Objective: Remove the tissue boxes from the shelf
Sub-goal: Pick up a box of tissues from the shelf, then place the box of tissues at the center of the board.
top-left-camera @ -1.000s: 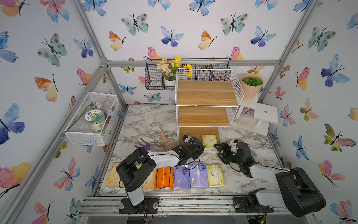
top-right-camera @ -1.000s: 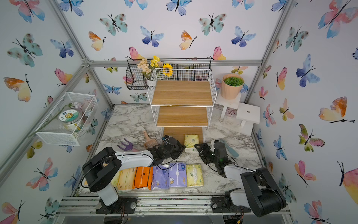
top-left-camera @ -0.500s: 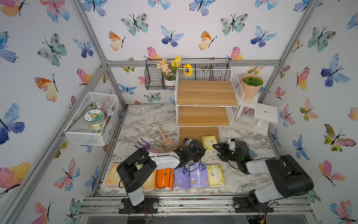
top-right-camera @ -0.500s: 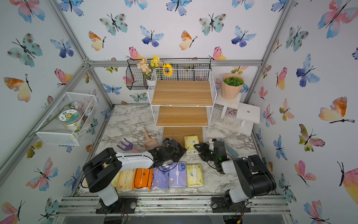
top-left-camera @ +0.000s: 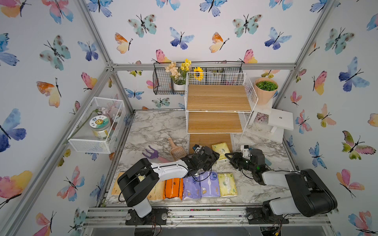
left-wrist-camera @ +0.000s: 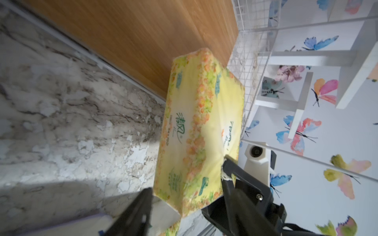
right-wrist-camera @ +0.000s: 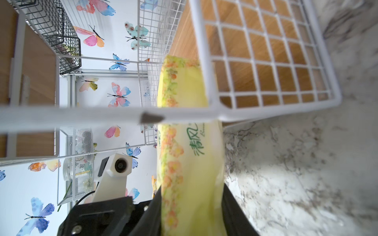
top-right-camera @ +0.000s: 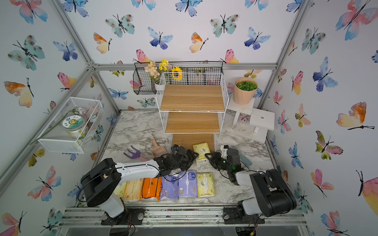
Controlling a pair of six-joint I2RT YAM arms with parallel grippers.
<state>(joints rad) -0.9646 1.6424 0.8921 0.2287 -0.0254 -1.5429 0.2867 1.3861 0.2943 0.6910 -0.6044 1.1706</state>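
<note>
1. The step in hand is taking out the only pack not yet off the shelf (top-left-camera: 217,98). Its two upper boards are bare, and the other packs lie in a row (top-left-camera: 209,187) at the front of the table (top-left-camera: 159,126).
2. The yellow pack (top-left-camera: 221,149) lies with its far end on the lowest board (top-left-camera: 208,140). Its near end sticks out past the front edge, over the marble.
3. The right claw (right-wrist-camera: 192,191) is narrow and holds this pack. One finger presses on each flat face of the near end.
4. The left claw (top-left-camera: 214,156) stands wide beside the same end, and I see no squeeze from it (its wrist view shows the pack between spread fingers).
5. I think the next move is a straight pull towards the front, kept low under the middle board and away from the white wire side.
6. The pack is soft and may bend, so the pull should be slow. The left claw should first give way. A free place is beside the yellow end of the row.
</note>
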